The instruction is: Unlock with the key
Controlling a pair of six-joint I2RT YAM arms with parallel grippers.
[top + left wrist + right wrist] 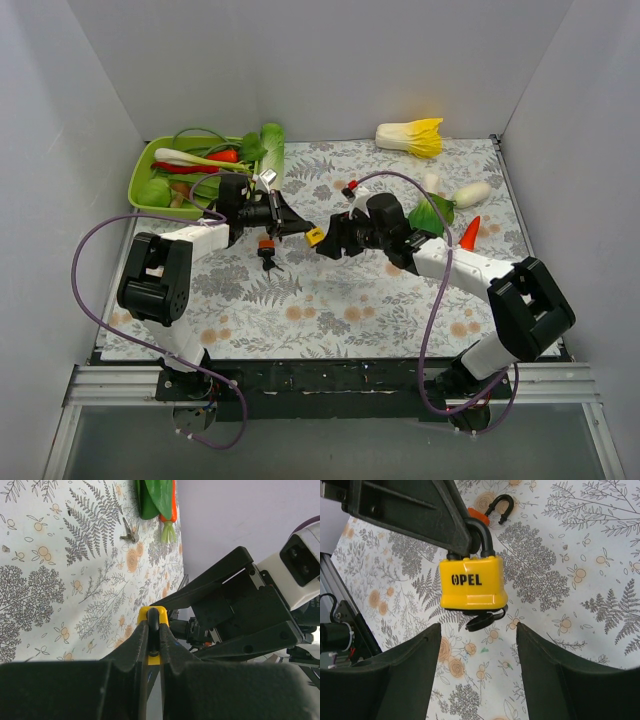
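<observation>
A yellow padlock marked OPEL hangs above the floral mat, its black shackle pinched by my left gripper, which is shut on it. A black-headed key sticks out of the padlock's underside. My right gripper is open just below the key, one finger on each side and touching neither key nor lock. From above, the padlock sits between the left gripper and the right gripper at mid-table.
An orange padlock lies on the mat near the left gripper. A green tray of vegetables stands back left. Cabbage, radish and carrot lie back right. Loose metal keys rest on the mat.
</observation>
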